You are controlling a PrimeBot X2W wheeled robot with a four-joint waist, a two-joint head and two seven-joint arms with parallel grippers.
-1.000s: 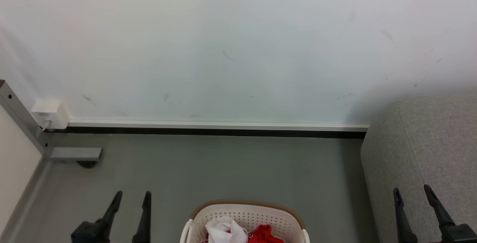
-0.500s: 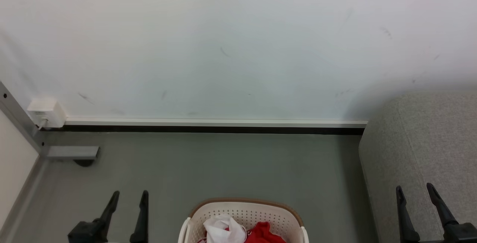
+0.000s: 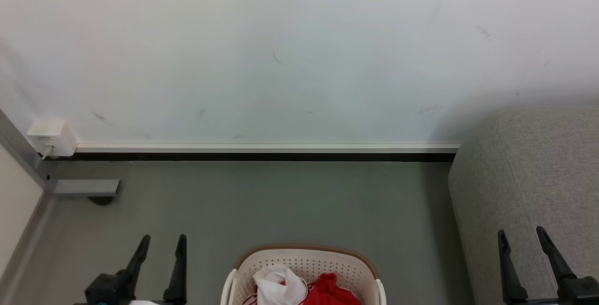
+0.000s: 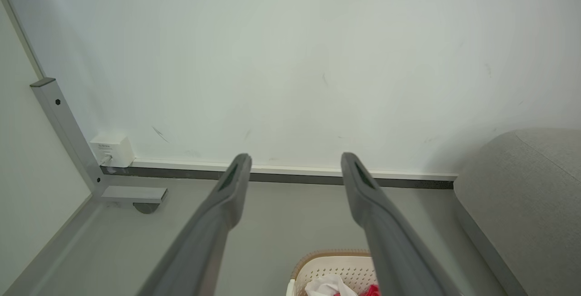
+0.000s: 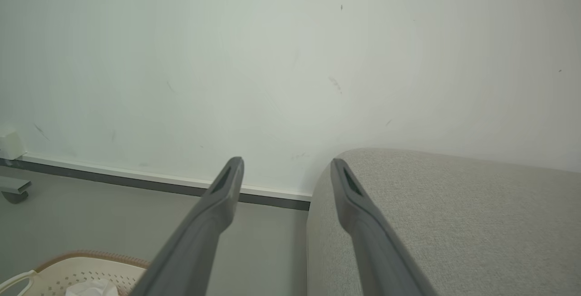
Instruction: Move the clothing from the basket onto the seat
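Right, nearest first. L + R both at the bottom edge of the head view: left hand (image 3: 164,238) at lower left over the floor (image 3: 281,202), right hand (image 3: 521,231) at lower right in front of the seat (image 3: 538,178). Both stand wide apart, fingers pointing up the view toward the wall (image 3: 281,61), nothing between them.

Between the two, bottom centre, is the basket (image 3: 304,249). Its near part is cut off by the frame, so the long axis can't be judged; the rounded brown-rimmed end faces the wall. The clothing (image 3: 330,291) sits inside it, a crumpled heap w/ a white bit to the left and red to the right, no clear direction to it.

The seat is on the right, well apart from the basket, its rounded corner toward the floor and its far end up against the wall.

Further back: skirting (image 3: 266,148) w/ a dark strip below it along the wall's foot. Far left, a white box (image 3: 47,136) on the wall and a grey bracket (image 3: 86,186) on the floor. The box has small print in the left wrist view, too small to read.
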